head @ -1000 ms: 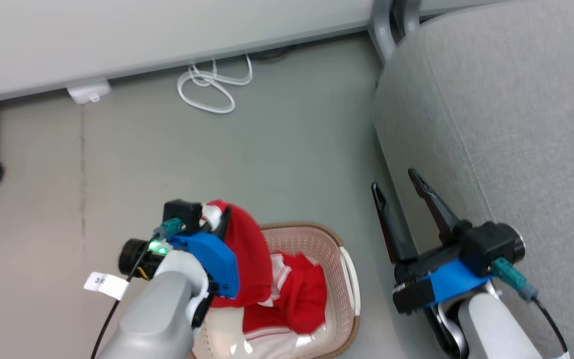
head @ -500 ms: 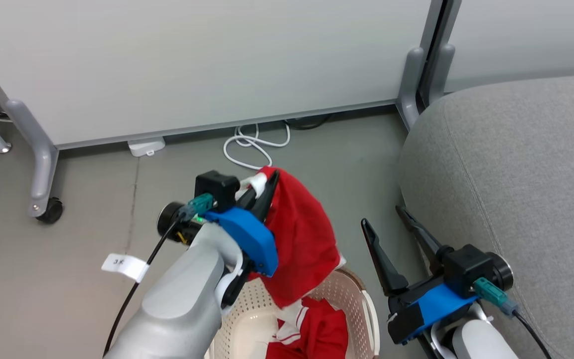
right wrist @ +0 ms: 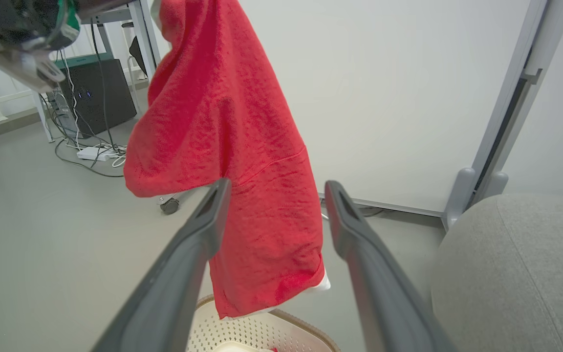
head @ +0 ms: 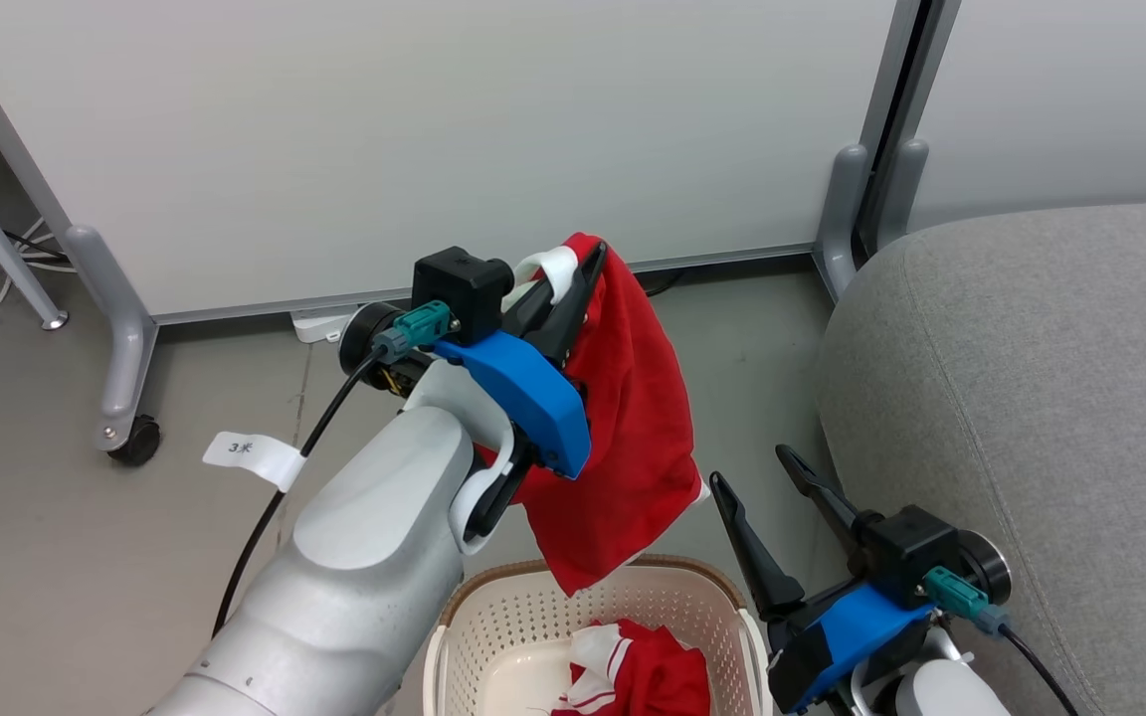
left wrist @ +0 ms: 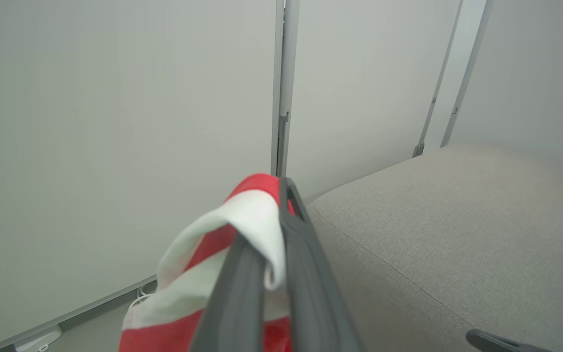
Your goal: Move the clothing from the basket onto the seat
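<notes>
Clothing comes as two red garments with white trim. One garment [head: 648, 676] lies crumpled in the basket [head: 518, 622], against its right-hand wall. The basket stands on the floor [head: 56, 557] at the head view's bottom edge, near the seat's rounded corner.

Just right of the basket is the right gripper [head: 750, 467]. Its two dark fingers are spread wide with nothing between them. It sits between the basket and the seat, and in its own wrist view [right wrist: 276, 186] its fingers frame the hanging cloth without touching it.

Above the basket, the left gripper [head: 583, 268] is raised and clamped tight on the other garment [head: 633, 438]. It grips a fold of red cloth and white trim near the top. The left wrist view shows the trim draped over one of the fingers [left wrist: 306, 274] and pinched between the pair. The rest of the cloth hangs straight down. Its lowest corner is level with the basket's far rim, and I cannot tell whether it touches.

To the right, the seat [head: 1031, 398], light grey and upholstered, carries no clothing on the part in view.

Farther off, a pale partition panel [head: 434, 129] stands on grey legs. One leg ends in a black caster [head: 135, 443]. A white power strip [head: 319, 323] lies along the panel's bottom edge.
</notes>
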Available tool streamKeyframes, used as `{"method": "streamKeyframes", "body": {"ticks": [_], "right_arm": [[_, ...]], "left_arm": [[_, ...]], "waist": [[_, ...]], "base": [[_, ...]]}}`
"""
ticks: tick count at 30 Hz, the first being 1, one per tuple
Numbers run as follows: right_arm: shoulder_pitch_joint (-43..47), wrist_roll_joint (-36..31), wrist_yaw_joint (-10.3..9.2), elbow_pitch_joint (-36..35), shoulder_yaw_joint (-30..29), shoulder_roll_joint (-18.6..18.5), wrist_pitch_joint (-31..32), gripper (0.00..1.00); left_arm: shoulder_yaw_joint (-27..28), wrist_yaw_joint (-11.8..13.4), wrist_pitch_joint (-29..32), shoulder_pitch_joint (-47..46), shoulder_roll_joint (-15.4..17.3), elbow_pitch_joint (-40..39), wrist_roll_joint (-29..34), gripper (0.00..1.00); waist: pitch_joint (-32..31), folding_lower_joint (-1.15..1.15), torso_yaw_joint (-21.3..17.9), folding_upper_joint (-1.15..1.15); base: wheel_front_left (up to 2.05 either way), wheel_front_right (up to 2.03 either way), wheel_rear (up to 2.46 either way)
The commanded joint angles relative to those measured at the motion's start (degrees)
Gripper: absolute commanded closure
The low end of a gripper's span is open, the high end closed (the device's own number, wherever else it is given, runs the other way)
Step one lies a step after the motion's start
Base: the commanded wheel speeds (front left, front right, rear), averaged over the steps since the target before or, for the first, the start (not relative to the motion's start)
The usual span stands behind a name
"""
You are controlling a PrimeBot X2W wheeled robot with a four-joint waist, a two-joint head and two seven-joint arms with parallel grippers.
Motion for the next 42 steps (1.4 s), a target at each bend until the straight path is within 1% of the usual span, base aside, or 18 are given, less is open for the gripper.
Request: {"method": "streamKeyframes", "body": {"ticks": [1, 5, 11, 21, 29, 35, 42], "right_arm": [[0.9, 0.0, 0.01, 0.3, 0.1, -0.2, 0.2, 0.0], [0.7, 0.3, 0.01, 1.1, 0.6, -0.2, 0.5, 0.0], [-1.8, 0.1, 0.01, 3.5, 2.8, -0.2, 1.5, 0.0], [-9.2, 0.9, 0.01, 12.3, 4.5, -0.2, 2.9, 0.0], [-15.5, 1.9, 0.01, 20.3, 4.1, -0.2, 1.6, 0.0], [-18.6, 5.2, 0.01, 25.7, 6.0, -0.2, 0.1, 0.0], [-21.5, 10.9, 0.01, 31.3, 9.1, -0.2, -1.1, 0.0]], "left_arm": [[-0.5, -0.1, 0.0, -1.1, 0.0, -0.7, -0.7, 1.0], [-1.7, 0.6, 0.3, -1.3, 0.0, -1.9, -1.6, 1.0], [-3.2, 1.3, 0.7, -0.9, 0.0, -3.3, -2.8, 1.0], [-6.2, 2.0, 1.4, -1.9, 0.0, -7.0, -5.1, 1.0], [-8.8, 2.9, 1.9, -2.6, 0.0, -9.8, -7.2, 1.0], [-10.5, 3.5, 1.6, -3.0, 0.0, -11.2, -8.7, 1.0], [-13.2, 4.0, 1.8, -3.9, 0.0, -13.3, -10.5, 1.0]], "waist": [[-0.4, 0.0, 0.2, 0.0], [-1.0, 0.0, 0.3, 0.0], [-1.3, 0.0, 0.1, 0.0], [-0.7, 0.0, 0.8, 0.0], [-0.6, 0.0, 1.8, 0.0], [-0.4, 0.0, 2.8, 0.0], [0.0, 0.0, 3.6, 0.0]], "base": [[0.0, 0.0, 0.0], [0.0, 0.0, 0.0], [0.0, 0.0, 0.0], [0.0, 0.0, 0.0], [0.0, 0.0, 0.0], [0.0, 0.0, 0.0], [0.0, 0.0, 0.0]]}}
